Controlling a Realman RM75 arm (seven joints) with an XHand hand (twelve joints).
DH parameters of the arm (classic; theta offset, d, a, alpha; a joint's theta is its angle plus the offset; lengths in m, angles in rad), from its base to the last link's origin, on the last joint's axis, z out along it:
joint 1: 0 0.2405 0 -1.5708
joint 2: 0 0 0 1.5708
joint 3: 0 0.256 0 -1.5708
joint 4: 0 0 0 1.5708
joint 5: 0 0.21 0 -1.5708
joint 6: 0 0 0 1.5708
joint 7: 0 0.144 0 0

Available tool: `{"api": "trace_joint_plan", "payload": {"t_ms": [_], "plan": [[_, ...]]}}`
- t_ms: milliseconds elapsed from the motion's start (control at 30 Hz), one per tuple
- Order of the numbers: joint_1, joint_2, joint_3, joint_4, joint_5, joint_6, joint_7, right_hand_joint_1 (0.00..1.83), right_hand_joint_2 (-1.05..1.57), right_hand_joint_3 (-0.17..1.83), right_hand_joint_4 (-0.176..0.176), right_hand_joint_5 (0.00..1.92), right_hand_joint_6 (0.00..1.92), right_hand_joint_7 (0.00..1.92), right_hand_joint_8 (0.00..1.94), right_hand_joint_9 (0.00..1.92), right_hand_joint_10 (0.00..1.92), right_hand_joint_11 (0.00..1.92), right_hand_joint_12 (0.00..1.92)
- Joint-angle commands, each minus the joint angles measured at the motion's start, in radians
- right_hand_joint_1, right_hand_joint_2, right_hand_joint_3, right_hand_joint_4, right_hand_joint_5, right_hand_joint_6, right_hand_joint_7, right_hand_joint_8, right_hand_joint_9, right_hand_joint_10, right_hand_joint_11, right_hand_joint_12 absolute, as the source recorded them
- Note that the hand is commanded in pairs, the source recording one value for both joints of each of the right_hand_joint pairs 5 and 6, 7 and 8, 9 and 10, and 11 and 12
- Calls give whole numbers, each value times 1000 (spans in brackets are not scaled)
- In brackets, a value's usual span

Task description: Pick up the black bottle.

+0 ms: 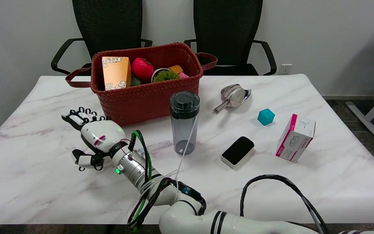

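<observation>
At mid-worktop (271, 84) the bottle (184, 123) stands upright, untouched, just before the basket (148, 94). Right hand (91, 136) lies well left of it, fingers apart, apparently holding nothing. Approach, grasp and lift all remain.

The right arm (206, 221) has white tubular segments with black joint bands. Its wrist (133, 167) is ribbed silver metal carrying a green indicator light. Green, red and black cables (143, 152) run alongside. The right hand (93, 138) has a white shell, black finger segments and a red-striped label.
</observation>
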Motion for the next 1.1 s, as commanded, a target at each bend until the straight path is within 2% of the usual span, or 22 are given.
{"api": "trace_joint_plan", "payload": {"t_ms": [33,633,1100], "plan": [[9,-24,-4,-19,-2,10,27,1044,964,535,0,178,178,96,96,174,174,350,350],[-15,-17,-2,23,-2,-23,38,1038,963,527,0,170,170,100,100,175,175,348,348],[-137,17,78,132,5,64,24,1049,947,501,0,123,123,94,94,186,186,375,375]]}}
